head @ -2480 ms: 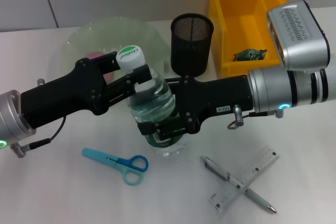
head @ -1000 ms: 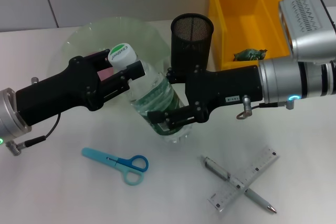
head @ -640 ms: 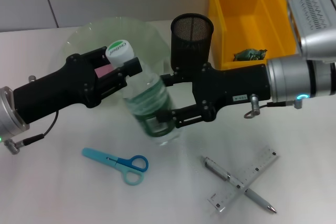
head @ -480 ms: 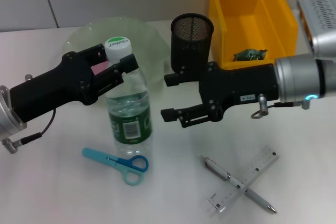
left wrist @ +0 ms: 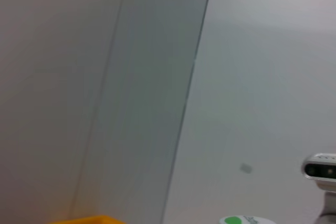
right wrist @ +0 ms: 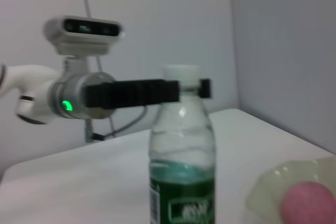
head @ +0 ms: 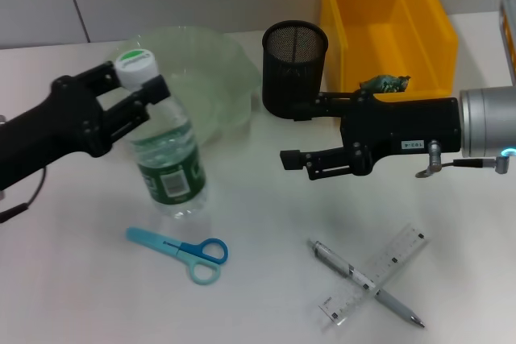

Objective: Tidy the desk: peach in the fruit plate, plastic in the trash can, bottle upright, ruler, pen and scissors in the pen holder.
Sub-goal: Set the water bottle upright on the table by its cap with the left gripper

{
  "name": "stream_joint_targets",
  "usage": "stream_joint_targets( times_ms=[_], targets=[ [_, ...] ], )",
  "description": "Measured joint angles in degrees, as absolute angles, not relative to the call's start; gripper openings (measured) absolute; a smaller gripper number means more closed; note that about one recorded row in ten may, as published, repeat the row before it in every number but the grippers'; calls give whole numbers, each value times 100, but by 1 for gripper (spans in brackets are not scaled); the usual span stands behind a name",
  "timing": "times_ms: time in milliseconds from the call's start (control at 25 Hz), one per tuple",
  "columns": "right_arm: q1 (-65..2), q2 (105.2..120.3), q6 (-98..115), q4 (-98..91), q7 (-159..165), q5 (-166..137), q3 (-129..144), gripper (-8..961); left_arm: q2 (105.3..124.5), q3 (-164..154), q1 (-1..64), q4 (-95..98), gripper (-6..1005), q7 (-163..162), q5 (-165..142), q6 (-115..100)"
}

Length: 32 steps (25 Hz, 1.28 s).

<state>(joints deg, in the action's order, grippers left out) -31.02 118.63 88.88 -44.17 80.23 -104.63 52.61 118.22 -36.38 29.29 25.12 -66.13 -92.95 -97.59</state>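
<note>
The clear water bottle point(head: 169, 171) with a green label and green-white cap is held upright over the table, slightly tilted. My left gripper point(head: 129, 86) is shut on its neck just under the cap; the right wrist view shows the bottle point(right wrist: 182, 166) with the black fingers point(right wrist: 142, 92) across its neck. My right gripper point(head: 295, 133) is open and empty, to the right of the bottle and in front of the black mesh pen holder point(head: 294, 66). A pink peach point(right wrist: 307, 203) lies in the pale green fruit plate point(head: 205, 70). Blue scissors point(head: 181, 249), a pen point(head: 330, 257) and a clear ruler point(head: 399, 251) lie at the front.
A yellow bin point(head: 387, 30) at the back right holds crumpled green plastic point(head: 384, 83). The pen and ruler lie crossed at the front right. The scissors lie just in front of the bottle. The left wrist view shows mostly wall and the bottle cap point(left wrist: 247, 220).
My right gripper let go of the bottle's body and drew back to the right. My left gripper stood the bottle upright and carried it to the left by its neck.
</note>
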Motion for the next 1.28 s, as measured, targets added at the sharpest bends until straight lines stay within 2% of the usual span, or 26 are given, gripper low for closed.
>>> stream_joint_targets(
  times_ms=[200,360,1280],
  targets=[
    [-3064,11832,8764,-4310,8086,-10546,5259,815,11816,-3517,2652,2716,447,-6176,-9290,-9570],
    [-3074,11869,8760,-4307,8113,-10809,5291,815,11834,-3122,2518,2662,448,-5740,-9289,-9320],
    [-3016,11892,8560,-4289,7897,-11029,5233,814,11865,-2795,2562,1819,451,-4509,-9157,-8537]
  ],
)
